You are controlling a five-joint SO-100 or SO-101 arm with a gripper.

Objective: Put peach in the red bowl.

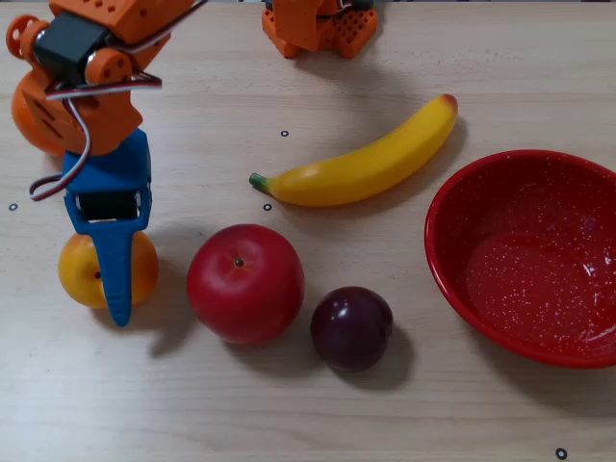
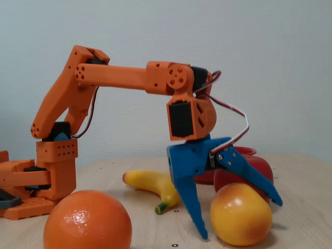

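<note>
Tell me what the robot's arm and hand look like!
The arm is bright orange plastic, made of chunky blocks with round joints and small holes, and black motors tucked inside. The hand is blue, with two long pointed fingers like a beak. Thin red, white and black cables loop from the arm to the hand.

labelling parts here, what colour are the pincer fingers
Blue, on an orange arm. The pincer shows best in the side-on fixed view, straddling the peach.
</note>
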